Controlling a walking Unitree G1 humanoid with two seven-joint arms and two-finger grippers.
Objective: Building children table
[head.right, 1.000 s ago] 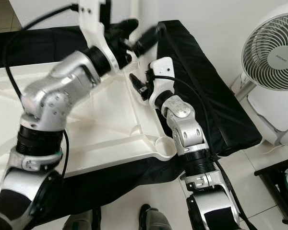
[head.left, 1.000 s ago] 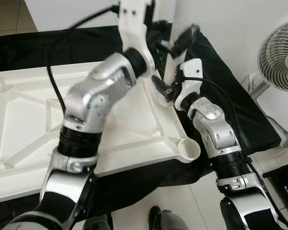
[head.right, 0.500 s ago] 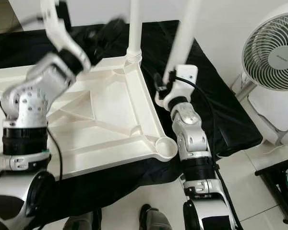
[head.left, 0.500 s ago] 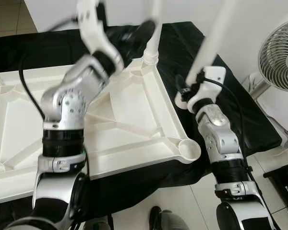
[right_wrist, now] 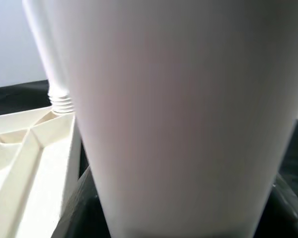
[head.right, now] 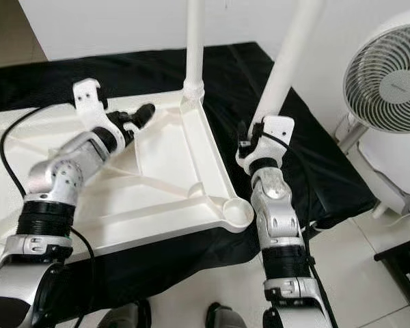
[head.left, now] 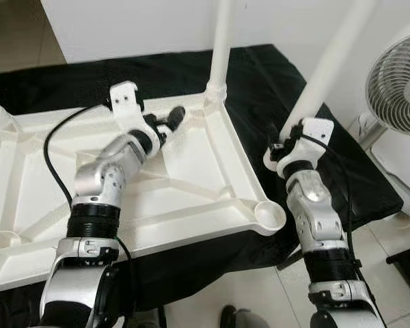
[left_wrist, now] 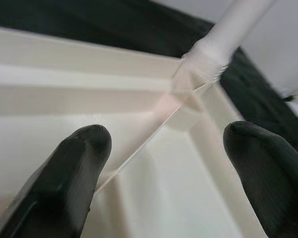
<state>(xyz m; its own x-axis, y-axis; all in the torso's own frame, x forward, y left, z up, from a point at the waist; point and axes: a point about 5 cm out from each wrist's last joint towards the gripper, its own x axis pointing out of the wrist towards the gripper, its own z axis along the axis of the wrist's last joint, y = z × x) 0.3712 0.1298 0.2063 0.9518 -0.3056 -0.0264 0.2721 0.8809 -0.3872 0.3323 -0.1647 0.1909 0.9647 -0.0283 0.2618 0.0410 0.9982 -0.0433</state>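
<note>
Two legs in, a third in hand, sockets left to fill.

Eye views: the white tabletop (head.left: 191, 178) lies underside-up on a black cloth (head.left: 273, 89), spanning left and centre of the frame. One leg (head.left: 220, 48) stands in its upper-right corner socket, another at the upper-left corner; the lower-right socket (head.left: 268, 215) is empty, and the lower-left corner is cut off or unclear. The right gripper (head.left: 294, 130), right of centre, is closed round a third leg (head.left: 331, 58) held clear of the tabletop. The left gripper (head.right: 133, 117) hovers over the tabletop, upper left. One fan (head.right: 389, 75) at the right edge. Count: one tabletop, three legs, two grippers.

Left wrist view: two fingers (left_wrist: 74, 168) spread wide, holding nothing, a seated leg at upper right.

Right wrist view: the held leg (right_wrist: 188, 114) fills the centre; a seated leg (right_wrist: 44, 54) is at upper left.
</note>
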